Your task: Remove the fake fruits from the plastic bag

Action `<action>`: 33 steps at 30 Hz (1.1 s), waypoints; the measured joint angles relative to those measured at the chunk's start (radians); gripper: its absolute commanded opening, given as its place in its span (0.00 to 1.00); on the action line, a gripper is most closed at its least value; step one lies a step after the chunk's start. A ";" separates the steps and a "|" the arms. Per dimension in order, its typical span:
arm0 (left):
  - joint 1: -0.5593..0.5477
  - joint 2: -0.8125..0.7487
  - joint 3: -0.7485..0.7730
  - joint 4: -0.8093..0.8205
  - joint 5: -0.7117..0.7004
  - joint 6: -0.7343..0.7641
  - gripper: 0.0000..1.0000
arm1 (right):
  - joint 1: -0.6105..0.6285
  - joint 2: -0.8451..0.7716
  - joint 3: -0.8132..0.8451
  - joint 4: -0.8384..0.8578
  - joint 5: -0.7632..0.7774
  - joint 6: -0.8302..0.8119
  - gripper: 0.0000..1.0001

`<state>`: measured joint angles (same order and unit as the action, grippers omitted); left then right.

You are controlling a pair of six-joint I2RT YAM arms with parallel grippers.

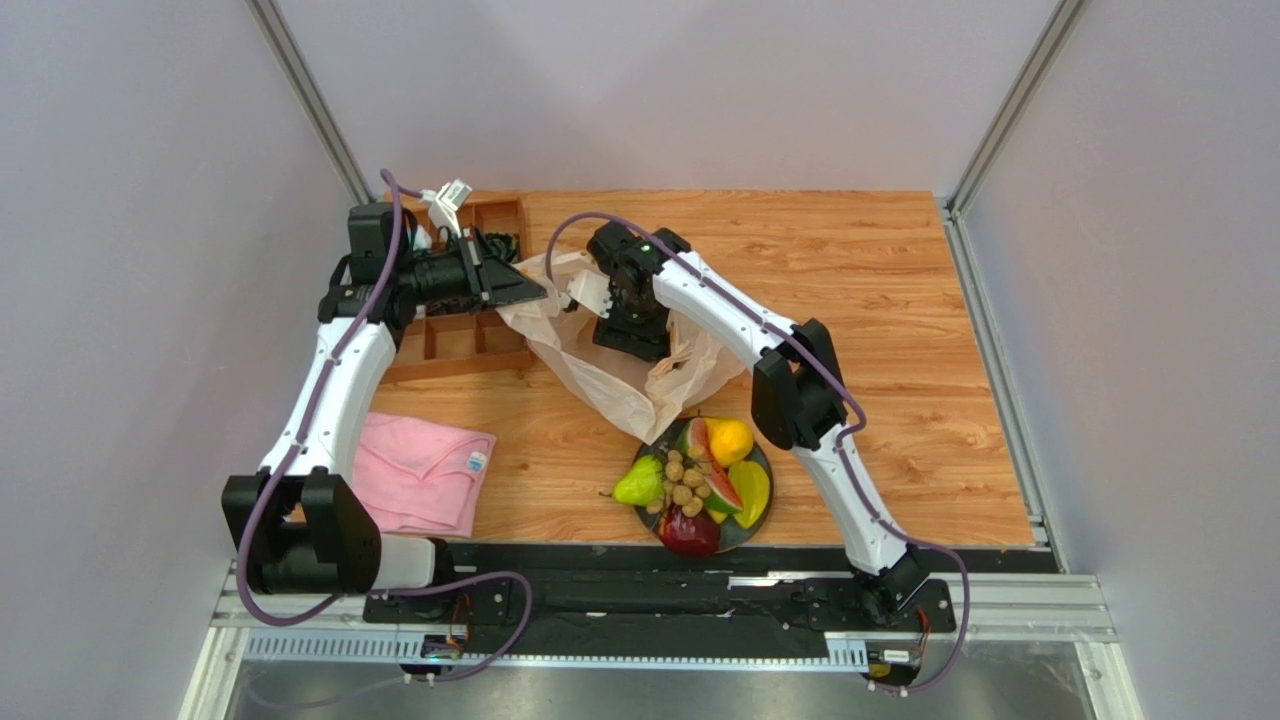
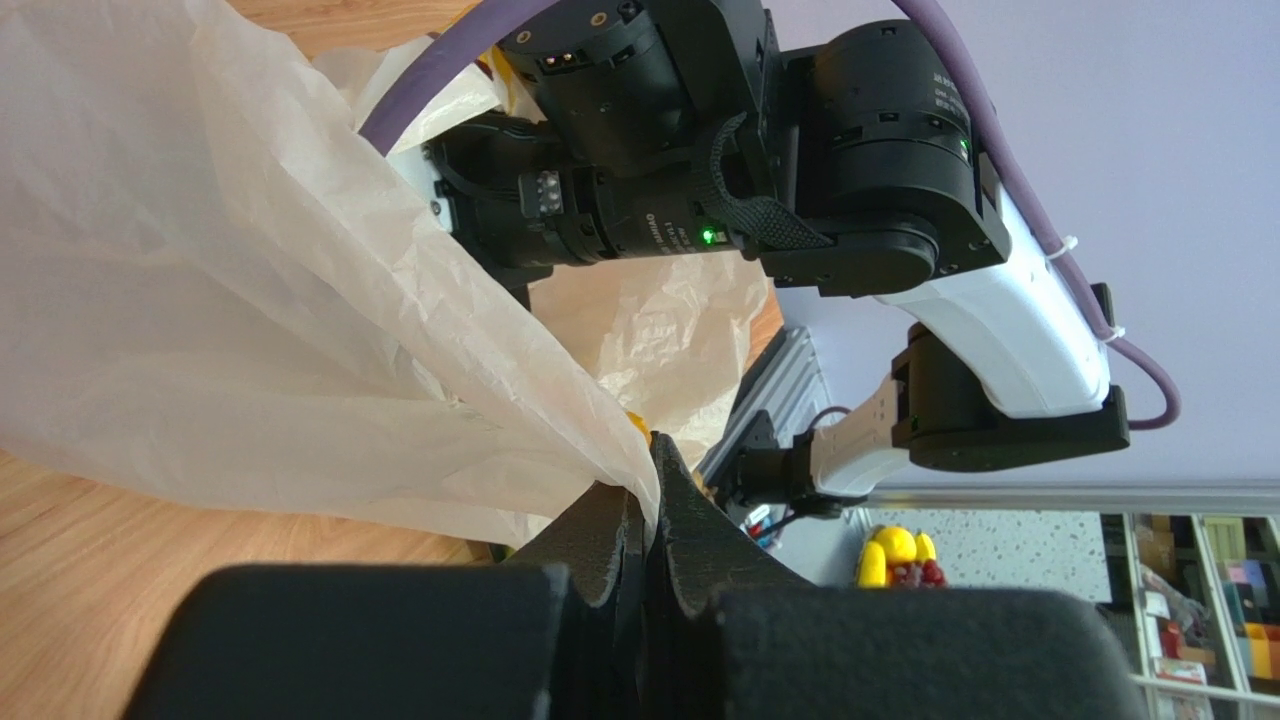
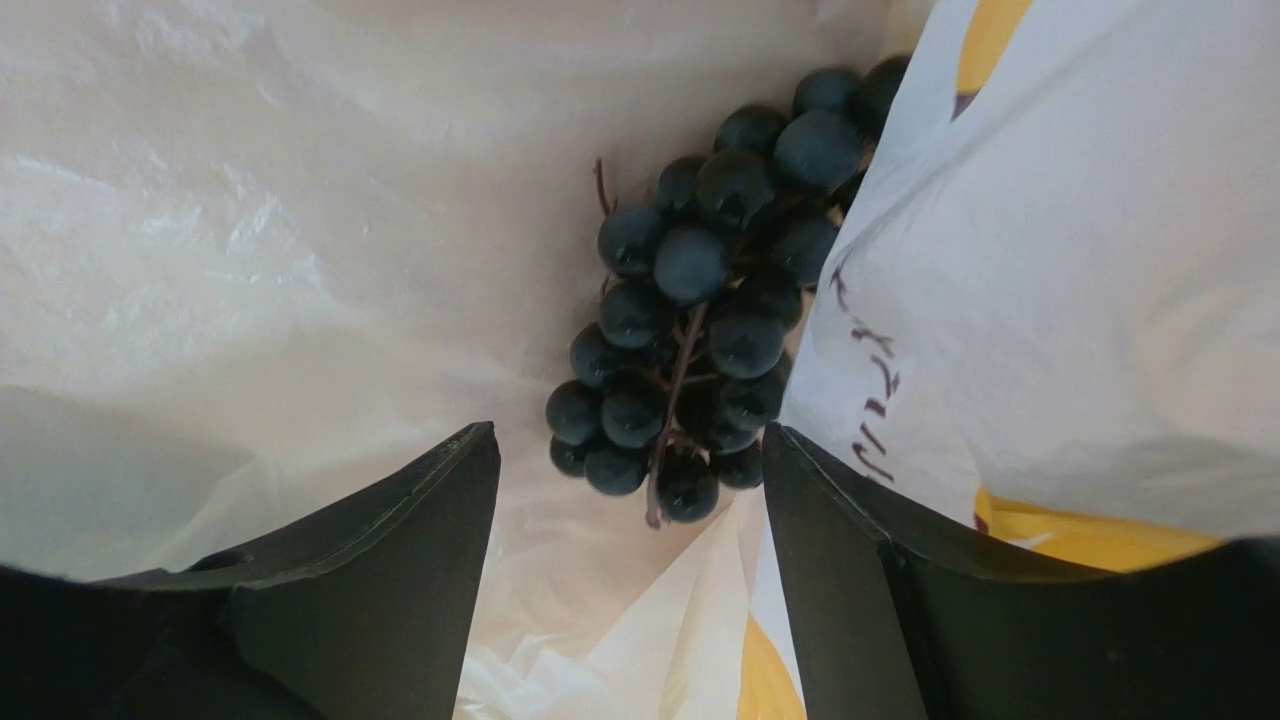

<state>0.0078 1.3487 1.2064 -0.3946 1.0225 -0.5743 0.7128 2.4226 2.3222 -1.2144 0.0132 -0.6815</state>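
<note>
Dark grapes (image 3: 691,300) beyond right end effector (image 3: 628,438)

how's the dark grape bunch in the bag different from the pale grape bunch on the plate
Colour: the dark grape bunch is near-black blue, while the pale grape bunch is tan. Place: the dark one lies inside the plastic bag, and the pale one sits on the plate. Neighbours: the dark one lies just ahead of the open right tool, and the pale one sits beside the green pear. Both are small clustered bunches.
</note>
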 measured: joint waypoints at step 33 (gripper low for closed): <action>-0.001 -0.283 -0.123 -0.415 0.054 0.339 0.00 | 0.158 0.138 0.091 -0.013 0.169 0.050 0.12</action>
<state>0.0071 1.0660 1.0832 -0.8101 1.0763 -0.2356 0.8711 2.5603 2.4134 -1.2270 0.1822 -0.6315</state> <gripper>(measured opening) 0.006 0.232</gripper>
